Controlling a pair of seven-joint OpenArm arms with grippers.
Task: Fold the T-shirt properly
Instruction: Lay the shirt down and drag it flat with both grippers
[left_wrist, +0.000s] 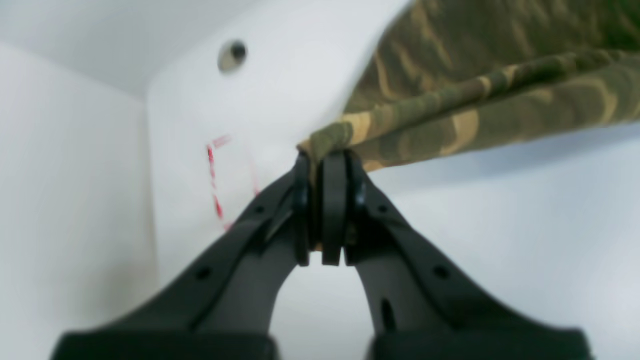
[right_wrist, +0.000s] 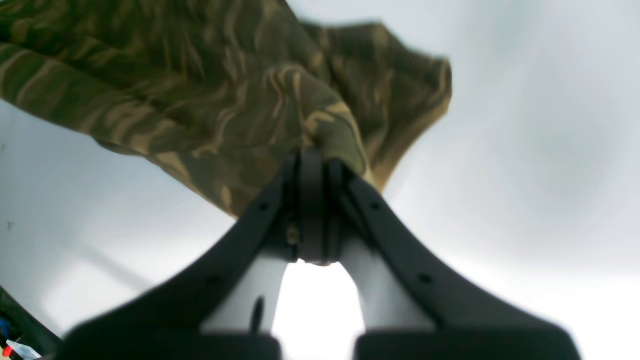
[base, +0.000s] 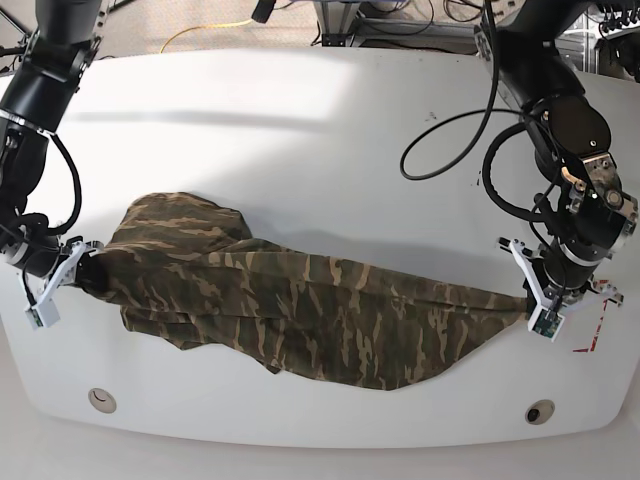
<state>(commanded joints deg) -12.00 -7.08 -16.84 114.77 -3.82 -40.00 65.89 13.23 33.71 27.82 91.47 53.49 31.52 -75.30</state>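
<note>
T-shirt (base: 310, 310) stretched lengthwise between clenched left hand (base: 528, 297) and right hand (base: 82, 268)

T-shirt (base: 300, 305) stretched across the front half of the table (base: 320, 130), spanning nearly the whole width in base view. Right gripper (base: 80, 265) at that view's left end, pinching one end of the cloth; left gripper (base: 527, 295) at the view's right end, pinching the other end. Bunched sleeve part lies behind and just beside the right gripper; the bulk sags toward the front edge in the middle. Tape marks (base: 595, 325) on the table just beside the left gripper, on its outer side. One round hole (base: 100, 399) in the table near the front edge, below the right gripper; another hole (base: 540, 412) near the front edge, below the left gripper. Cables (base: 450, 140) run over the table's far right part.
</note>
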